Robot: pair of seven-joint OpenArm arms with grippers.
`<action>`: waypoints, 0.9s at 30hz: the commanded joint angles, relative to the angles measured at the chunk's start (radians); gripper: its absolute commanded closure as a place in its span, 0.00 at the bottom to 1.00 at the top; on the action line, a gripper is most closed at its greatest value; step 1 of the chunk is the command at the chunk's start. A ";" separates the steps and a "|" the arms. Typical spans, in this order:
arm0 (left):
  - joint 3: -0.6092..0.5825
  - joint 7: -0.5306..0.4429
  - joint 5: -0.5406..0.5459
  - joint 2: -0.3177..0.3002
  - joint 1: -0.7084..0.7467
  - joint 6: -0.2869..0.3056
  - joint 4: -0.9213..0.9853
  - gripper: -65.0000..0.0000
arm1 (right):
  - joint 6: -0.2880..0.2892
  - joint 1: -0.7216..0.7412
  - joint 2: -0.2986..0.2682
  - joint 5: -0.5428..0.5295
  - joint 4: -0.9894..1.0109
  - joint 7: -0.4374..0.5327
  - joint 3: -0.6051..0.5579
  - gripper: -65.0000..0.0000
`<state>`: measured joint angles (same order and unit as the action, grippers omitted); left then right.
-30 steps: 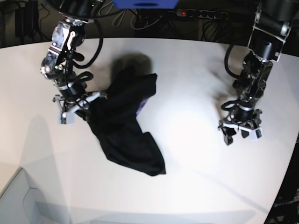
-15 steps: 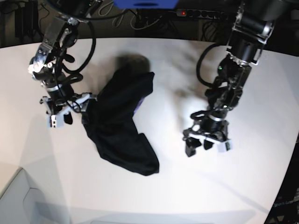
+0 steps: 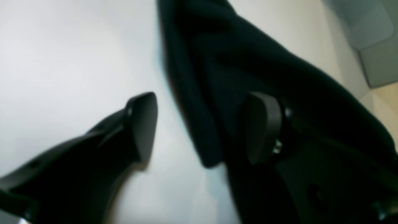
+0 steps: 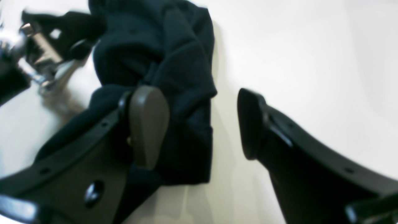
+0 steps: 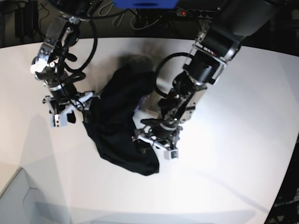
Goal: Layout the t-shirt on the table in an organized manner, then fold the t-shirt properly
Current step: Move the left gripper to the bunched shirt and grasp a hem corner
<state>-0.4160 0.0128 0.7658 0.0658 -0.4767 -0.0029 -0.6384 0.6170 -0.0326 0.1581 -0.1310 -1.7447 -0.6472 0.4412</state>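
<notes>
Between both spread pincers lies the crumpled t-shirt point(image 5: 119, 126).

We count one t-shirt point(image 5: 119, 123), a single black bundle at centre-left of the base view. It lies on one table point(image 5: 224, 154). We see two arms, each with one gripper: left point(image 5: 156, 142) at centre, right point(image 5: 63, 112) at left.

A power strip point(image 5: 201, 14) and cables point(image 5: 122, 18) lie in the dark background.
</notes>
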 commanded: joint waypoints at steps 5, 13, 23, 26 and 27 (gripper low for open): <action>-0.004 0.014 -0.039 0.019 -0.027 0.001 0.025 0.37 | 0.011 0.015 -0.001 -0.015 -0.019 0.023 -0.002 0.42; -0.002 0.014 -0.041 -0.022 -0.023 0.001 -0.010 1.00 | 0.011 0.021 -0.022 -0.015 -0.013 0.023 0.000 0.42; 0.001 0.023 -0.032 -0.136 -0.007 -0.004 -0.209 1.00 | 0.011 0.036 -0.025 -0.014 0.032 0.025 0.000 0.42; 0.001 0.025 -0.032 -0.169 -0.003 -0.007 -0.304 1.00 | 0.011 0.041 -0.038 -0.012 0.068 0.025 -0.002 0.42; 0.001 0.025 -0.032 -0.176 -0.001 -0.007 -0.321 1.00 | 0.011 0.040 -0.039 -0.012 0.067 0.025 -0.008 0.42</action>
<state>-0.4191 0.0593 0.7357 -0.1089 -0.4519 -0.0185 -0.9459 0.6170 -0.0071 0.1265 -0.1276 -1.6577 -0.6476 0.4339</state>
